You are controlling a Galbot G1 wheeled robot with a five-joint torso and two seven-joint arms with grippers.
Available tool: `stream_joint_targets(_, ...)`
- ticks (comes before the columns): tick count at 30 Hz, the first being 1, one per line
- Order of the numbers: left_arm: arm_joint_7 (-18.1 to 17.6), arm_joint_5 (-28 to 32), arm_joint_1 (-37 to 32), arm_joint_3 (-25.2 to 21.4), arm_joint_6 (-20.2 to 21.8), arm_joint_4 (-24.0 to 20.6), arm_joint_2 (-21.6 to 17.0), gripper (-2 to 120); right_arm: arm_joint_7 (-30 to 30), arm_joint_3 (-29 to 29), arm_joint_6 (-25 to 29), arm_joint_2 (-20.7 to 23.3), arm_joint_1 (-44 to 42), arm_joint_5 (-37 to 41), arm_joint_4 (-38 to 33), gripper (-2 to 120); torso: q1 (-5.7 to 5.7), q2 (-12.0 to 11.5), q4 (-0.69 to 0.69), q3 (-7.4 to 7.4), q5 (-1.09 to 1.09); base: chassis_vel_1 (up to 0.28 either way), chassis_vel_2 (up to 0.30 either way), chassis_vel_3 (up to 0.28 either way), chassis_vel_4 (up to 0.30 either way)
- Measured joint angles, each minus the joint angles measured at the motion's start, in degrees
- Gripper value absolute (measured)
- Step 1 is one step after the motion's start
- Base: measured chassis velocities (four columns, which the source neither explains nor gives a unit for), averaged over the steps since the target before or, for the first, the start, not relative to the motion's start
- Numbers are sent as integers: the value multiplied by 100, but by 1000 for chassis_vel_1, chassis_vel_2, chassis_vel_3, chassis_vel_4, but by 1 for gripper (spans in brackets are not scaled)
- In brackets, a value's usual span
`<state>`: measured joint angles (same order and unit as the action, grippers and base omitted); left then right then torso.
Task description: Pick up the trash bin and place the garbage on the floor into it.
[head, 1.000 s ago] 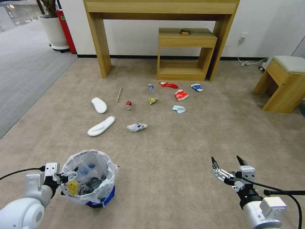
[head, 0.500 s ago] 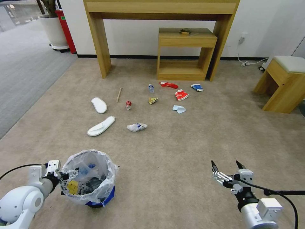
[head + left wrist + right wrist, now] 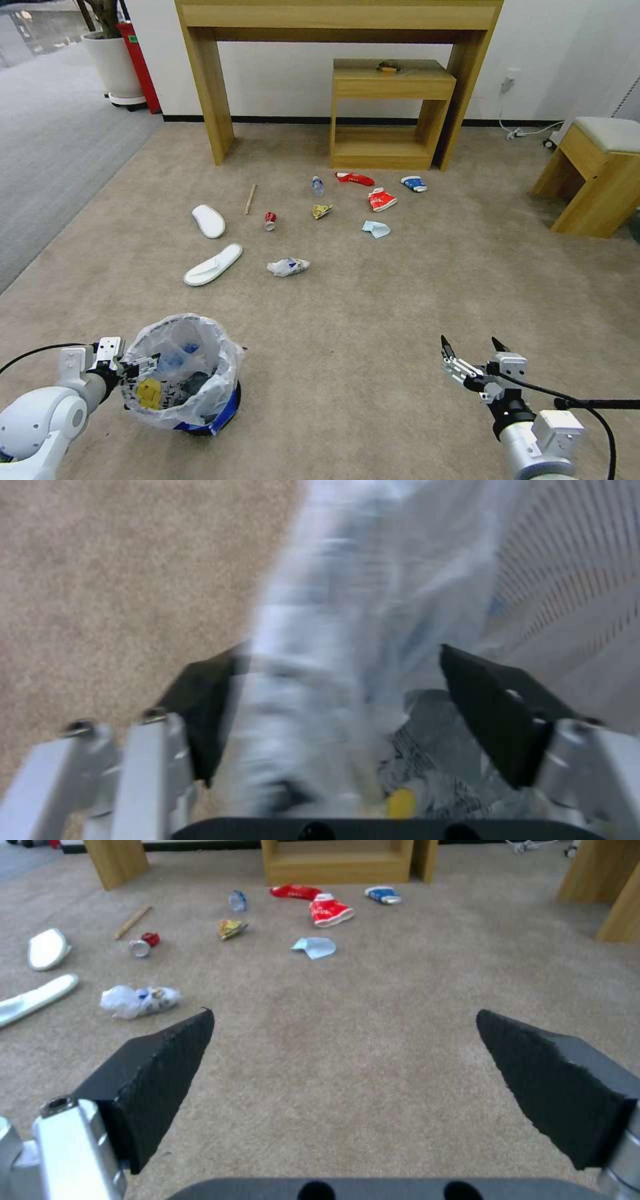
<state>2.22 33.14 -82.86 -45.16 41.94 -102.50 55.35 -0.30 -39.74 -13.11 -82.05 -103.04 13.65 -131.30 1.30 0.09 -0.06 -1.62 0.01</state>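
The trash bin (image 3: 183, 373), dark with a blue base and a crinkly white liner, stands on the beige floor (image 3: 347, 320) at the near left. My left gripper (image 3: 143, 365) is open, its fingers astride the bin's left rim (image 3: 300, 680), one outside and one inside. My right gripper (image 3: 469, 343) hovers open and empty over bare carpet at the near right. The garbage lies farther off: two white slippers (image 3: 209, 221) (image 3: 213, 265), a wooden stick (image 3: 250, 199), a red can (image 3: 269, 220), a clear bottle (image 3: 317, 185), red wrappers (image 3: 381, 199), a crumpled white bag (image 3: 288, 267).
A tall wooden console (image 3: 333, 20) and a small wooden shelf table (image 3: 390, 113) stand against the far wall. A wooden stool (image 3: 600, 173) is at the right. A white plant pot (image 3: 113, 63) sits on the grey carpet at the far left.
My left arm has drawn back and lower at the bin's rim, and the bin's top has shifted slightly left. My right gripper has sunk a little toward me, still open.
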Motion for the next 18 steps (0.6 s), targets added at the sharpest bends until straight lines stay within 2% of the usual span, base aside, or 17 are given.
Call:
stream_joint_targets(3, 20, 3, -76, -13, 0, -81, 17, 53, 17, 5, 0, 0, 15, 0, 46, 100, 0, 0, 1, 0, 1, 0, 0, 0, 0)
stream_joint_targets(4, 20, 3, -76, -13, 0, -81, 17, 53, 17, 5, 0, 0, 15, 0, 46, 100, 0, 0, 1, 0, 1, 0, 0, 0, 0)
stream_joint_targets(7, 21, 7, -133, -26, 0, -147, 38, 39, 19, 4, 15, -3, 14, -1, 73, 100, 0, 0, 1, 0, 1, 0, 0, 0, 0)
stream_joint_targets(8, 21, 7, -133, -26, 0, -147, 38, 39, 19, 4, 15, -3, 14, -1, 73, 100, 0, 0, 1, 0, 1, 0, 0, 0, 0)
stream_joint_targets(11, 8, 67, -174, -42, 7, -244, 46, 24, 29, 16, 51, -9, 16, -22, 100, 100, 0, 0, 0, 0, 0, 0, 0, 0, 0)
stream_joint_targets(12, 8, 67, -174, -42, 7, -244, 46, 24, 29, 16, 51, -9, 16, -22, 100, 100, 0, 0, 0, 0, 0, 0, 0, 0, 0)
stream_joint_targets(15, -22, 157, -262, -65, 19, -415, 51, 11, 38, 16, 71, -10, 18, -29, 106, 100, 0, 0, 2, -1, -1, 0, 0, 0, 0)
stream_joint_targets(18, -30, 217, -325, -85, 39, -551, 72, 5, 38, -8, 75, -10, 18, -29, 106, 100, 0, 0, 4, 0, 0, 0, 0, 0, 0)
